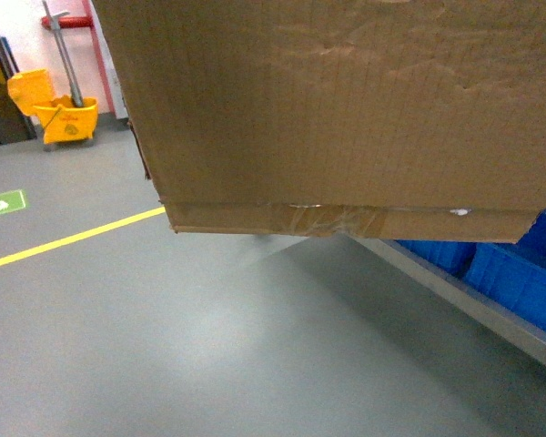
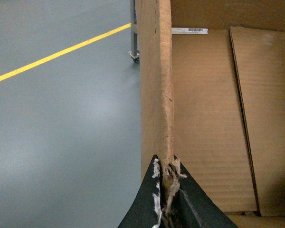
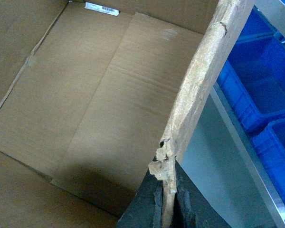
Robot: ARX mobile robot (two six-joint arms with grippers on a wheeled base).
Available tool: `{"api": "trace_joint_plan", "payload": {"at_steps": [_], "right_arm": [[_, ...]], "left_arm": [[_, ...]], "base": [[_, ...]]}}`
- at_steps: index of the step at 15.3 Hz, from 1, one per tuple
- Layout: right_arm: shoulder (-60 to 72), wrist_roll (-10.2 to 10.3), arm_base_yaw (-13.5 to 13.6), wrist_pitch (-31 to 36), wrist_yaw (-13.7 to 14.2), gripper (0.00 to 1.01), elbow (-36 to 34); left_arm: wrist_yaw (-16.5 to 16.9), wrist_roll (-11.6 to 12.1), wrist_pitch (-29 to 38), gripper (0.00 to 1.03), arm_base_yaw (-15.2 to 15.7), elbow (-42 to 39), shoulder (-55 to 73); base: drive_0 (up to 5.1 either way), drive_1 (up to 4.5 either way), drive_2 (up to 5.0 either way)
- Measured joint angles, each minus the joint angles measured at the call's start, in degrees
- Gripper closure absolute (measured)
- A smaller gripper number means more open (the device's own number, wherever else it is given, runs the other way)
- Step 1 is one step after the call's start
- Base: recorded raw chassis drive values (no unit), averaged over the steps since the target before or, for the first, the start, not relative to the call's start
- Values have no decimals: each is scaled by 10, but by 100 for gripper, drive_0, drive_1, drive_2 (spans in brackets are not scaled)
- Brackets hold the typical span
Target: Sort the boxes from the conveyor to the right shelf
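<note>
The large brown cardboard box (image 1: pixel 346 109) hangs in the air and fills the upper head view, with clear tape along its bottom edge. My left gripper (image 2: pixel 167 190) is shut on the box's ragged left wall (image 2: pixel 156 85). The box's torn right wall (image 3: pixel 199 95) is pinched in my right gripper (image 3: pixel 167 197). Both wrist views look down into the empty box floor (image 3: pixel 85 95). The right shelf shows as a steel rail (image 1: pixel 473 305) low on the right, and a caster foot (image 2: pixel 134 56) appears past the box. The conveyor is out of view.
Blue plastic crates (image 1: pixel 519 273) sit on the shelf behind the rail, also seen in the right wrist view (image 3: pixel 261 76). A yellow mop bucket (image 1: pixel 59 109) stands far left by the wall. A yellow floor line (image 1: pixel 73 238) crosses the grey floor.
</note>
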Motion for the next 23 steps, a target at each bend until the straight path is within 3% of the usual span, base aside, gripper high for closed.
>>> {"api": "trace_joint_plan", "payload": {"at_steps": [23], "right_arm": [[0,0,0,0,0,99,0]], "left_arm": [[0,0,0,101,0,0,0]], "base": [[-132,-132,-132]]}}
